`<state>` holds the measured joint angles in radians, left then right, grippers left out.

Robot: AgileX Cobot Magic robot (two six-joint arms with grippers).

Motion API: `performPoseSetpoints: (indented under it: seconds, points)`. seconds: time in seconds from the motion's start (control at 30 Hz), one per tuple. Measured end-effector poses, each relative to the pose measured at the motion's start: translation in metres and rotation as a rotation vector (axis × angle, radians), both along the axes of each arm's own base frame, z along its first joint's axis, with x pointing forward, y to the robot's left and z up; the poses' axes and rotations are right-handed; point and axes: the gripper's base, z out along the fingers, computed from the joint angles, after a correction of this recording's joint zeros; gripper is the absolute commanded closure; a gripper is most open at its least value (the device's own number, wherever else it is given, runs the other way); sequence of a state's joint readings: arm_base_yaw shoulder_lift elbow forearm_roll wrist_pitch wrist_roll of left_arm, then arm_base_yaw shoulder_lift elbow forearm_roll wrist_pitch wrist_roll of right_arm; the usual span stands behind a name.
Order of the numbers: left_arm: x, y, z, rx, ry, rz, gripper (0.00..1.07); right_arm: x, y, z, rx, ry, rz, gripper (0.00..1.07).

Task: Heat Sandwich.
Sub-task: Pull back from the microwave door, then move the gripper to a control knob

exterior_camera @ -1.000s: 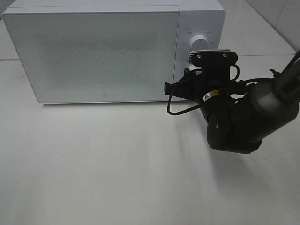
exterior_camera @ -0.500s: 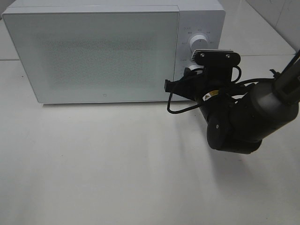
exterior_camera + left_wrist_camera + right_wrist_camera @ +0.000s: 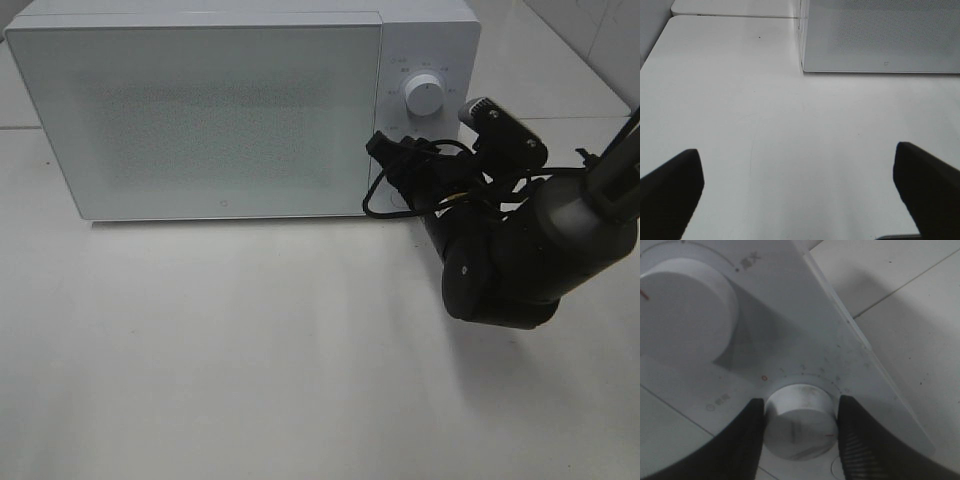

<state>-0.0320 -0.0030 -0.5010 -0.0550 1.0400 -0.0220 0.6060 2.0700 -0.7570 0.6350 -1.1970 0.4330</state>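
Here, boxy white microwave [image 3: 200,120] shut, sandwich unseen; my right gripper [image 3: 800,410] clasps round white lower dial [image 3: 799,432]; left gripper [image 3: 797,189] wide, empty. I judge timing pending.

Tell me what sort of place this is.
Probably a robotics test bench staged as a kitchen counter: a white microwave on a plain white table, and the right gripper closed around its lower dial.

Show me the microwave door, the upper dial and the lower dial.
microwave door [image 3: 200,115]: high camera view, middle of the speckled panel.
upper dial [image 3: 424,97]: high camera view, centre of its round face.
lower dial [image 3: 799,422]: right wrist view, centre of its round face.
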Motion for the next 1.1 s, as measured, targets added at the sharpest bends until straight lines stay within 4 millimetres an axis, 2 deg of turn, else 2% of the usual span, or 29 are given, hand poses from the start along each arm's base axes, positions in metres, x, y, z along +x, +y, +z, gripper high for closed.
performPoseSetpoints:
  seconds: [0.37,0.77,0.97,1.1]
  points:
    - [0.0,0.0,0.0,0.0,0.0,0.0,0.09,0.0,-0.0008,-0.0005,0.413,0.017,-0.088,1.04]
    - [0.0,0.0,0.0,0.0,0.0,0.0,0.09,-0.0001,-0.0022,-0.001,0.717,0.027,-0.163,1.03]
    - [0.0,0.0,0.0,0.0,0.0,0.0,0.09,-0.0002,-0.0027,-0.0017,0.923,0.034,-0.21,1.02]
    - [0.0,0.0,0.0,0.0,0.0,0.0,0.09,-0.0002,-0.0028,-0.0018,0.991,0.036,-0.225,1.01]
